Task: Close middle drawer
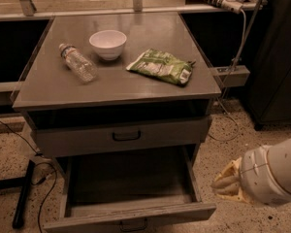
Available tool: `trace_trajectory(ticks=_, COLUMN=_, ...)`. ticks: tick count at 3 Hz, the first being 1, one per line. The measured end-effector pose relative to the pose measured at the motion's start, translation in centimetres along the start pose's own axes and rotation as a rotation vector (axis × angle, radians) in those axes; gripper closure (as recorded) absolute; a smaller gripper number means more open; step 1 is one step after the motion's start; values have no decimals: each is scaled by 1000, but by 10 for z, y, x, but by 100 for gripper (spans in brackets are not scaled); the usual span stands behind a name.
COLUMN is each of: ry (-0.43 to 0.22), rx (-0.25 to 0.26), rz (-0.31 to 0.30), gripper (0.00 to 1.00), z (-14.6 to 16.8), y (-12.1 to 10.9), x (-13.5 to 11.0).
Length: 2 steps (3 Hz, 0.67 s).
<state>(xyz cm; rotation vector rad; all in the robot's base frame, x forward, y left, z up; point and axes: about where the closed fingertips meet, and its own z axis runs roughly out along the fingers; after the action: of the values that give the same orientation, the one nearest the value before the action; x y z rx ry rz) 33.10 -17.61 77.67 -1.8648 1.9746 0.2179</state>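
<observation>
Step in hand: approach, no contact yet. The middle drawer (131, 216), a grey wooden one with a low, wide front panel and a deep plain box, is pulled far out, its front almost at the bottom edge of the view. The beige gripper (223, 183) on its white rounded arm housing (274, 174) hangs just beside the drawer's right side wall, level with the box and apart from it, only just behind the front panel. The jaws are nearly closed; they hold nothing that shows. Judgement: the next move calls for getting the gripper round in front of the drawer's panel, near the small dark loop handle (133, 224), then pushing straight back along the rails. A push from where it is now would only load the side wall and could skew the box. Above the drawer sits a taller-fronted grey drawer (87, 139), nearly shut. Above that is the grey counter (150, 89) with a white bowl (108, 43), a clear plastic bottle (78, 63) lying on its side and a green snack bag (161, 66), none of them in the push path. Hidden or cut off: the drawer's handle is clipped by the frame edge, anything below the drawer is out of view, and most of the arm is off frame to the drawer's right.
</observation>
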Motion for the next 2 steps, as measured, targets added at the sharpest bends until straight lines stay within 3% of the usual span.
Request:
trace_trajectory(ticks=1, ry=0, rx=1, rz=-3, gripper=100, z=-2, y=0, x=-1)
trace_trajectory(ticks=2, ry=-2, rx=-1, rz=0, gripper=100, z=0, y=0, x=-1)
